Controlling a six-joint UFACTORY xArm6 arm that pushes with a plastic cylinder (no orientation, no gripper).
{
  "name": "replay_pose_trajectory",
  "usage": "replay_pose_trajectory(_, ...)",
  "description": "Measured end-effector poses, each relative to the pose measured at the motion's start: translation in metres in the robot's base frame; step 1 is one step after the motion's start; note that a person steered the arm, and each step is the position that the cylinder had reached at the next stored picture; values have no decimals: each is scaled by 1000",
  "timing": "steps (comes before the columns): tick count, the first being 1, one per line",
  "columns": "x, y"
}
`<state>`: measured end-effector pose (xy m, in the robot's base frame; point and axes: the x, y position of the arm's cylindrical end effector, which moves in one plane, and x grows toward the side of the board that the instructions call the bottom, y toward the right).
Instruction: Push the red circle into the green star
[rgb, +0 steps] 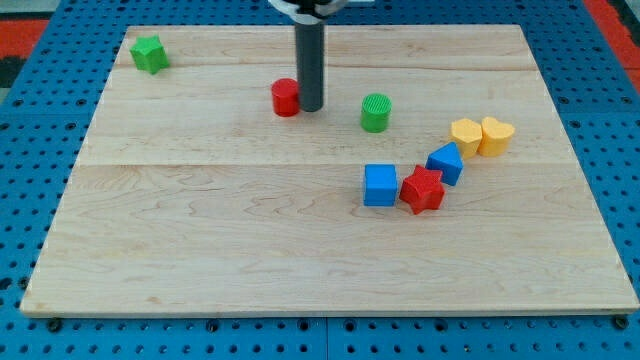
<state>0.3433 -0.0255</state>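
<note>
No readable text, labels, numbers or signs appear anywhere

My tip (310, 107) sits touching the red circle (285, 97) on its right side. From the circle up-left to the green star (149, 54), bare board, nothing btwn. Right of the circle: green cylinder (375, 112), near. Further down-right, well apart, a cluster: blue cube (380, 185), red star (422, 190), blue block (446, 163), two yellow blocks (481, 135) touching.
</note>
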Motion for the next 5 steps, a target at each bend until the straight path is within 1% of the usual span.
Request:
replay_pose_trajectory(2,-43,-63)
replay_pose_trajectory(3,-57,-91)
replay_pose_trajectory(4,-49,-71)
replay_pose_trajectory(5,-34,-71)
